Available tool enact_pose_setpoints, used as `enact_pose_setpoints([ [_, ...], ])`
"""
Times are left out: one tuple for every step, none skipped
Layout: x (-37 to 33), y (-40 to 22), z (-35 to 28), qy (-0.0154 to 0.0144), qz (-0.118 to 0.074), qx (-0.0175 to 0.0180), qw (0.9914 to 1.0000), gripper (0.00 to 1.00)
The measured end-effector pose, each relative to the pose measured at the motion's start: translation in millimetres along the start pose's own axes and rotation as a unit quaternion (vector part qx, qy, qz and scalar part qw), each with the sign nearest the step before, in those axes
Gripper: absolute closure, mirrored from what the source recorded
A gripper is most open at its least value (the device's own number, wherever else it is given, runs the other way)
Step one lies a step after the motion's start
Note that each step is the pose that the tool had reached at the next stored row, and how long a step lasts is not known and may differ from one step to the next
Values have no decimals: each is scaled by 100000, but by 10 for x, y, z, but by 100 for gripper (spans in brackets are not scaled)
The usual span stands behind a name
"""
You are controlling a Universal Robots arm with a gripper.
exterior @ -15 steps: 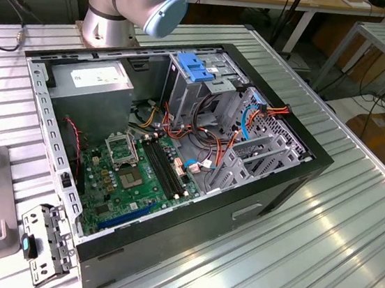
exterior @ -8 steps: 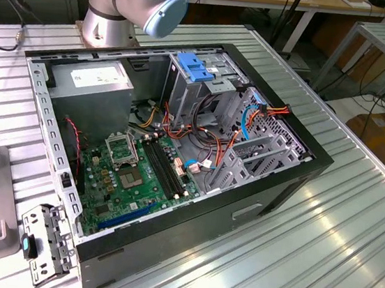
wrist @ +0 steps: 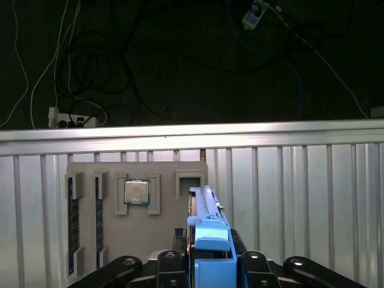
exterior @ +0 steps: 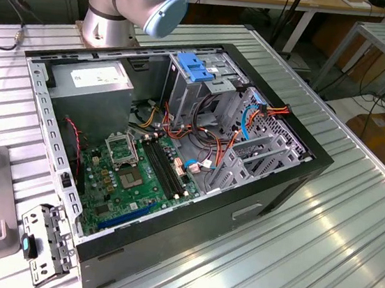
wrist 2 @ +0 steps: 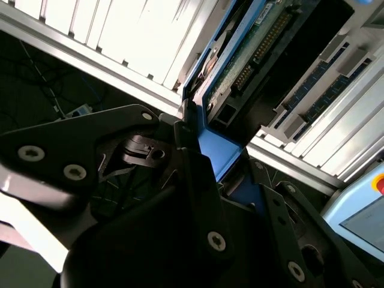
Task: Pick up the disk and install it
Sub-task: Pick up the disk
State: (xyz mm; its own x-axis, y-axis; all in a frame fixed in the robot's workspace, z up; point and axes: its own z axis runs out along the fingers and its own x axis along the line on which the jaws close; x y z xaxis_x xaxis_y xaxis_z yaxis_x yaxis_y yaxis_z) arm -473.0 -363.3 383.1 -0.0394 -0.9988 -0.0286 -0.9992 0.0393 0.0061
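Note:
The disk (wrist: 209, 231) stands edge-on between my gripper's (wrist: 210, 267) black fingers (wrist: 171, 264), held by its blue plastic carrier. In the second wrist view the disk's green circuit-board underside (wrist 2: 255, 51) and a blue carrier rail (wrist 2: 217, 150) run up from the gripper (wrist 2: 223, 180), which is shut on it. The disk hangs above the ribbed aluminium table, near a grey fixture plate (wrist: 162, 234). The open computer case (exterior: 240, 213) lies on the table in the exterior view, with its drive cage (exterior: 196, 88) at the back.
The grey fixture plate carries a processor chip (wrist: 137, 192) and memory sticks (wrist: 72, 204). Inside the case are a power-supply box (exterior: 91, 79), a green motherboard (exterior: 133, 172), loose cables (exterior: 200, 138) and a blue latch (exterior: 195, 67) atop the cage. The arm's base (exterior: 118, 8) stands behind the case.

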Motion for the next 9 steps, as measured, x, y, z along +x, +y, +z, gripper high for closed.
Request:
enact_pose_setpoints([
  [0, 0, -5, -1, -1, -5, 100000, 63],
  [0, 0, -14, -2, 0, -3, 100000, 63],
  [-1, 0, -29, -1, 0, -5, 100000, 63],
  [-1, 0, -34, -4, -2, 1, 100000, 63],
  [-1, 0, -39, -4, 0, -2, 100000, 63],
  [-1, 0, -43, -5, 1, -4, 100000, 63],
  [-1, 0, -47, -6, -1, -2, 100000, 63],
  [-1, 0, -51, -12, -1, 0, 100000, 63],
  [-2, 0, -55, -11, 1, -4, 100000, 63],
])
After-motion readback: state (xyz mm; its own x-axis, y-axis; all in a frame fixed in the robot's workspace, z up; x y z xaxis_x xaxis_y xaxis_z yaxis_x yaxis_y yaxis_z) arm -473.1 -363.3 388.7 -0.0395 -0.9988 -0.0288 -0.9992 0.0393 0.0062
